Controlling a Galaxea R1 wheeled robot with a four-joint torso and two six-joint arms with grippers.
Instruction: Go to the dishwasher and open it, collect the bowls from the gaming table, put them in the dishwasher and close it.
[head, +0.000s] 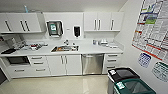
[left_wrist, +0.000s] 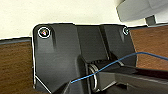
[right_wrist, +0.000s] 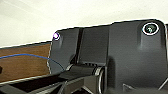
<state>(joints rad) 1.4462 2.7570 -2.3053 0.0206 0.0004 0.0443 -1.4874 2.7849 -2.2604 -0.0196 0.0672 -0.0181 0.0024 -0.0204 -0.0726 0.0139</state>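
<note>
The dishwasher (head: 92, 64) stands under the white counter in the head view, right of the sink. Its brushed steel door is shut, with a wide bar handle near the top. The gaming table and the bowls are out of view. Both wrist views look past the robot's own dark plate at pale floor and brown wood-like surface.
White counter (head: 82, 48) with a sink (head: 65, 48) runs along the back wall, white cabinets above and below. A built-in oven (head: 18, 60) sits at the left. Two bins (head: 122, 76) (head: 133, 87) stand at the right by a wall with posters. Pale floor lies ahead.
</note>
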